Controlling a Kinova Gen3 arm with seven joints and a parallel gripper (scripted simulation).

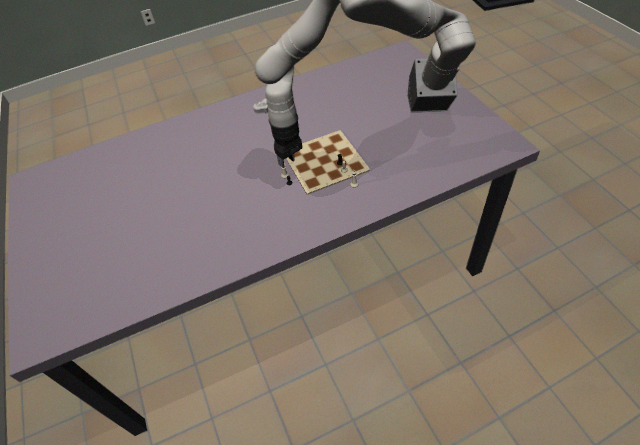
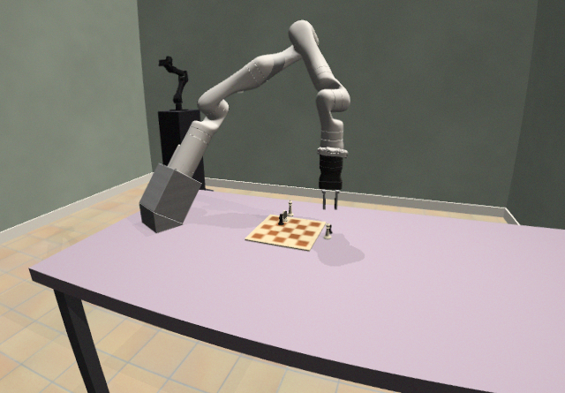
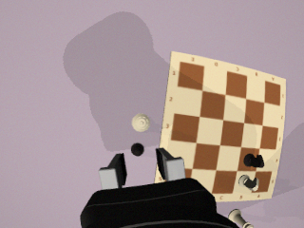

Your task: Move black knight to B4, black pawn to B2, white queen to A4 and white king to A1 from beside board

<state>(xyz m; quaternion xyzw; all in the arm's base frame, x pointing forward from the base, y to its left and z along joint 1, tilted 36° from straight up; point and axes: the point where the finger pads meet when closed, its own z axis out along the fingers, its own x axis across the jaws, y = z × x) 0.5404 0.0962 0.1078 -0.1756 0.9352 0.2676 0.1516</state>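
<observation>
The board [image 1: 312, 182] [image 2: 279, 239] [image 3: 186, 101] has five rows. The black knight [image 1: 339, 159] [image 2: 281, 219] [image 3: 249, 160] stands upright on B4. The black pawn [image 1: 288, 180] [image 2: 330, 228] [image 3: 137, 149] stands on the table beside the E edge. Close to it stands a shorter white piece, apparently the queen [image 1: 283, 172] [image 2: 327, 232] [image 3: 141, 123]. The taller white piece, apparently the king [image 1: 354, 179] [image 2: 290, 209] [image 3: 236, 216], stands off the row 5 edge. My gripper [image 1: 286, 161] [image 2: 329, 207] [image 3: 141, 161] is partly open and empty, above the pawn and queen, fingers pointing down.
Another white piece [image 1: 344, 167] [image 2: 285, 215] [image 3: 243, 180] stands on B5, close to the knight. Its type is hard to tell. A1, A4 and B2 hold no piece. The pawn and the queen stand close together.
</observation>
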